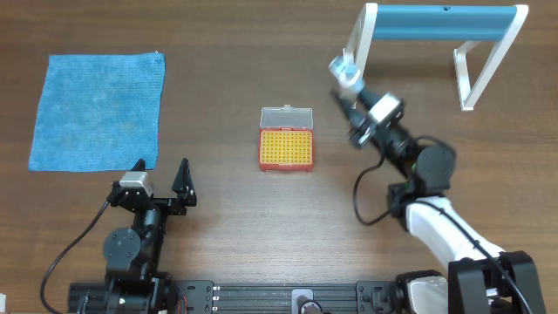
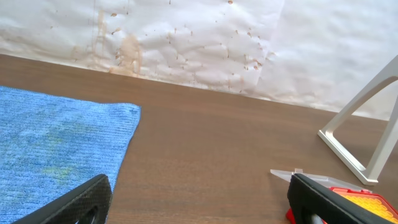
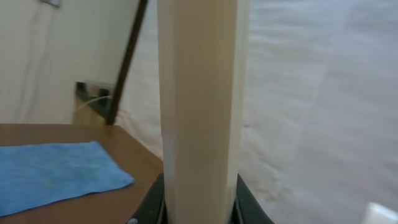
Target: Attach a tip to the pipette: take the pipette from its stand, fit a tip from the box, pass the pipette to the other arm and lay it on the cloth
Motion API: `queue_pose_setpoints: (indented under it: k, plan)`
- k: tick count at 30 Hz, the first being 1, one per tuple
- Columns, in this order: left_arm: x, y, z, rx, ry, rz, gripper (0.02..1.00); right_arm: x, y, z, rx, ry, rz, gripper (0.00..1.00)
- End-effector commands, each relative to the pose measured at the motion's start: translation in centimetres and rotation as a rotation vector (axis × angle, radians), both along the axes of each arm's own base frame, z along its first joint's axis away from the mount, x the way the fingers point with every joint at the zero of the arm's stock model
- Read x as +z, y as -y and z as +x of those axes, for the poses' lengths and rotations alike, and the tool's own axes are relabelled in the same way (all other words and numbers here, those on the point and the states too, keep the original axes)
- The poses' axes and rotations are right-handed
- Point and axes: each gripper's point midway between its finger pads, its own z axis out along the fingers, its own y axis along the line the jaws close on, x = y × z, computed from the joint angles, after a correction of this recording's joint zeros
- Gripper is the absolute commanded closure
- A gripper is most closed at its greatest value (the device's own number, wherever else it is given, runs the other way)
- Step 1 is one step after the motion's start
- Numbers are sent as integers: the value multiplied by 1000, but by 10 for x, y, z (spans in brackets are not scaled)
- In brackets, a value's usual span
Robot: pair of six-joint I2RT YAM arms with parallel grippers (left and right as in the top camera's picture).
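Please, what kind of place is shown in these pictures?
Probably a robot test bench arranged for laboratory work. On a brown wooden table there are a box of yellow pipette tips, a blue-topped pipette stand and a blue cloth. The right gripper holds a pipette.

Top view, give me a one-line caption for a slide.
Right gripper holds the pipette beside the stand; tip box open mid-table, blue cloth at left.
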Motion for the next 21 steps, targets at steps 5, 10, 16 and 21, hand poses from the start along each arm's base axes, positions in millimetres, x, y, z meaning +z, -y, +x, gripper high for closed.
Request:
queue_pose_setpoints:
  k: [5,10,16,21]
  plan:
    - [-1,0,0,-5,0,13,102,-10,-37,-41,166,-105,130,925]
    - [-1,0,0,-5,0,13,102,-13,-34,-37,145,-121,141,925]
    - [-1,0,0,-5,0,13,102,-43,-36,-21,153,-315,220,925]
    - [-1,0,0,-5,0,13,102,-61,-45,0,111,-371,233,928]
